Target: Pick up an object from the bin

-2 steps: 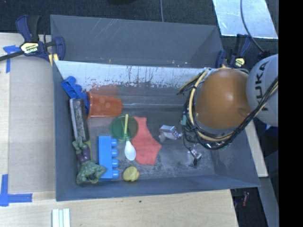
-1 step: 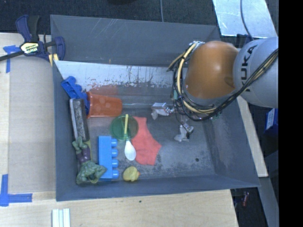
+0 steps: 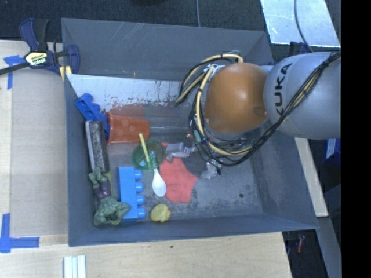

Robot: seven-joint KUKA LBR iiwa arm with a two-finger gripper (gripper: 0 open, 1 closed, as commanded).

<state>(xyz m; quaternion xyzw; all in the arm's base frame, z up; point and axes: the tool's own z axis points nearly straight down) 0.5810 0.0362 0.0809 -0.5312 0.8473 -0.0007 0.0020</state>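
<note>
The arm reaches into the bin [image 3: 162, 45] from the right. Its orange wrist cover [image 3: 232, 100] hides most of the claw [image 3: 194, 155], so open or closed cannot be determined. The claw sits over the bin's centre, just beside a red crumpled piece [image 3: 177, 181]. A white spoon [image 3: 158, 183] and a green cup [image 3: 148, 154] lie left of that piece.

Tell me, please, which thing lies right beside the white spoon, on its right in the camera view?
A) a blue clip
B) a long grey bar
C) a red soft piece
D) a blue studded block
C: the red soft piece lies just to the view's right of the white spoon, whereas the blue studded block sits on the spoon's left.
</note>
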